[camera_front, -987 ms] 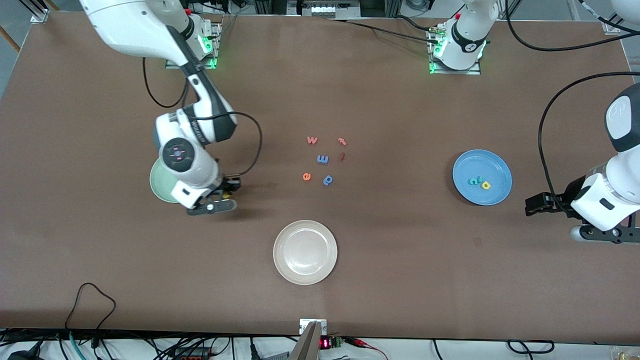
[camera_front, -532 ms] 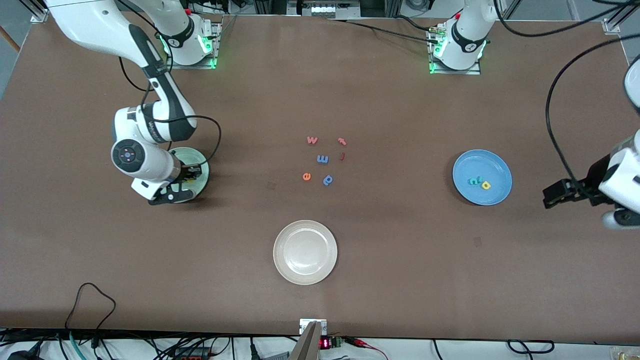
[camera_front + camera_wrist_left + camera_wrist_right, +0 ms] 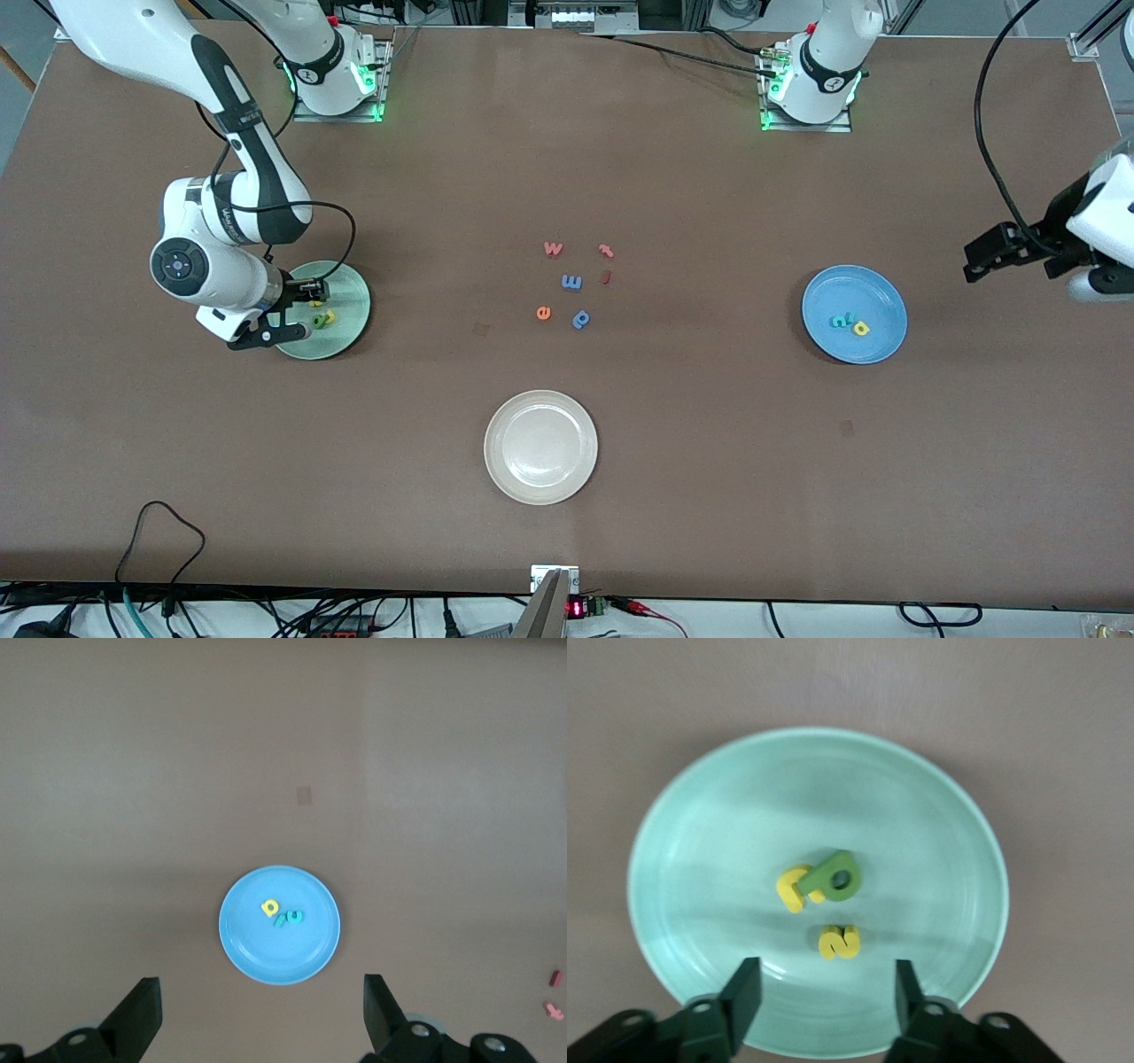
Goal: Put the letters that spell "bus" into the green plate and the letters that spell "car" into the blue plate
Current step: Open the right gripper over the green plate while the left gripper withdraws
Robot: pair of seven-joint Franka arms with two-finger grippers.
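The green plate (image 3: 348, 299) lies toward the right arm's end of the table. In it lie a yellow u (image 3: 796, 889), a green b (image 3: 838, 877) and a yellow s (image 3: 840, 942), the u and b touching. My right gripper (image 3: 297, 312) hovers over this green plate (image 3: 735, 815); this right gripper (image 3: 826, 997) is open and empty. The blue plate (image 3: 842, 288) holds a yellow a (image 3: 270, 907) and two teal letters (image 3: 289, 918). My left gripper (image 3: 979, 257) hangs open and empty over bare table beside the blue plate (image 3: 257, 952), toward the left arm's end; the left gripper (image 3: 261, 1014) is high up.
A cream-white plate (image 3: 540, 408) sits nearest the front camera, mid-table. Loose letters lie in the middle: a red w (image 3: 553, 249), two small red pieces (image 3: 606, 252), a blue m (image 3: 571, 283), an orange e (image 3: 544, 312) and a blue p (image 3: 581, 319).
My right gripper carried a yellow letter from beside the green plate to over it, then opened; the s now lies in the plate. The left arm drew away from the blue plate.
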